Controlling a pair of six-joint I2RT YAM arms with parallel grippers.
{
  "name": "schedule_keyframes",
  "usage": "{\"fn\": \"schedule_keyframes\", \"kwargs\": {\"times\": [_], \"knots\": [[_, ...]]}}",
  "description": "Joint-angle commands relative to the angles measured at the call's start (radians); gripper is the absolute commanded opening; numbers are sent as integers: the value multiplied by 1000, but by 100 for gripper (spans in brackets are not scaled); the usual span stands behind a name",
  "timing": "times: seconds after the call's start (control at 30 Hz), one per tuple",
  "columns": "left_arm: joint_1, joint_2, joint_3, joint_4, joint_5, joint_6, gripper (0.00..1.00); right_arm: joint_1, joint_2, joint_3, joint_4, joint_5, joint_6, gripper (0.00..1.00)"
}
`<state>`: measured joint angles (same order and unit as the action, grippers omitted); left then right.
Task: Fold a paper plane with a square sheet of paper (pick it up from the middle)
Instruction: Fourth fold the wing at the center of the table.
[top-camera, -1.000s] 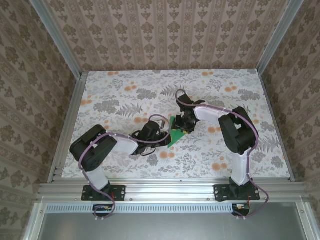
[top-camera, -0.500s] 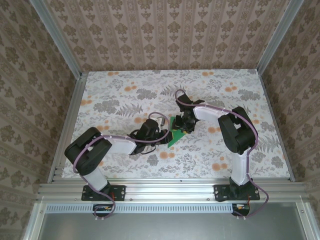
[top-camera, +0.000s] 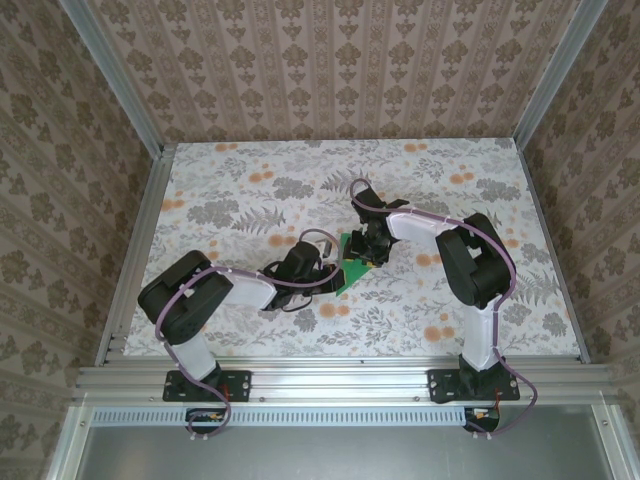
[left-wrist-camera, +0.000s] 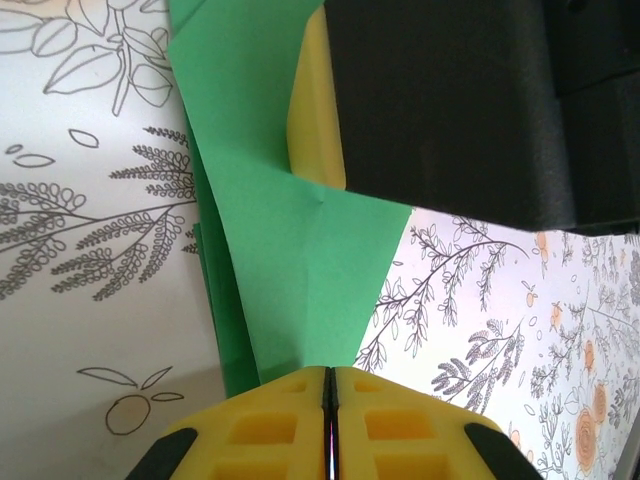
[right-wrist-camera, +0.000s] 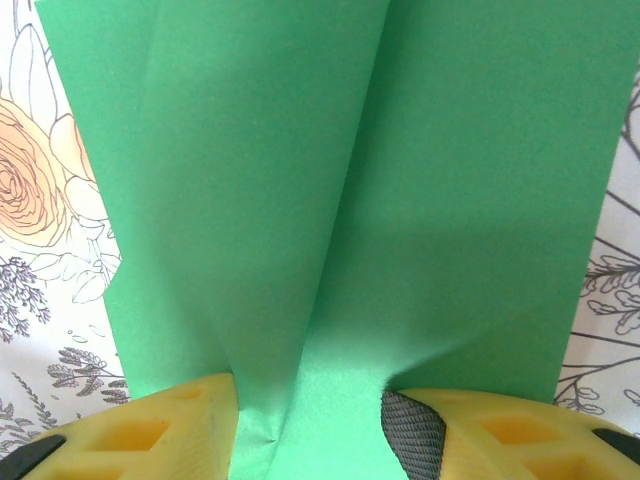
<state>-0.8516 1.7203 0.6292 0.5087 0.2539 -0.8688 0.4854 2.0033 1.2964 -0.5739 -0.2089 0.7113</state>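
The square sheet of paper is bright green and lies on the flowered table, folded into a layered, pointed wedge. In the left wrist view the paper runs down to my left gripper, whose yellow fingers are shut tight with their tips on its near point. My left gripper sits at the paper's left side. My right gripper stands over the far end, and its yellow pad rests on the sheet. In the right wrist view my right gripper is open, fingertips apart on the paper, astride a raised crease.
The flowered tabletop stretches wide on all sides. Aluminium rails frame the near edge, and papered walls close the back and sides. Both arms bend in toward the middle, close together.
The left arm's elbow swung out to the left and came back. Both grippers and the paper stay where they were.
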Motion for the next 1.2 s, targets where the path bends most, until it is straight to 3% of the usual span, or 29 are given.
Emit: {"fn": "schedule_keyframes", "kwargs": {"times": [0.0, 0.5, 1.17], "knots": [[-9, 15, 21, -38, -5, 0, 11, -16, 219, -104, -64, 238, 7, 52], [-36, 30, 69, -153, -79, 20, 9, -16, 238, -103, -69, 260, 18, 52], [-40, -1, 40, -153, -142, 0, 9, -16, 252, -105, -66, 271, 24, 52]]}}
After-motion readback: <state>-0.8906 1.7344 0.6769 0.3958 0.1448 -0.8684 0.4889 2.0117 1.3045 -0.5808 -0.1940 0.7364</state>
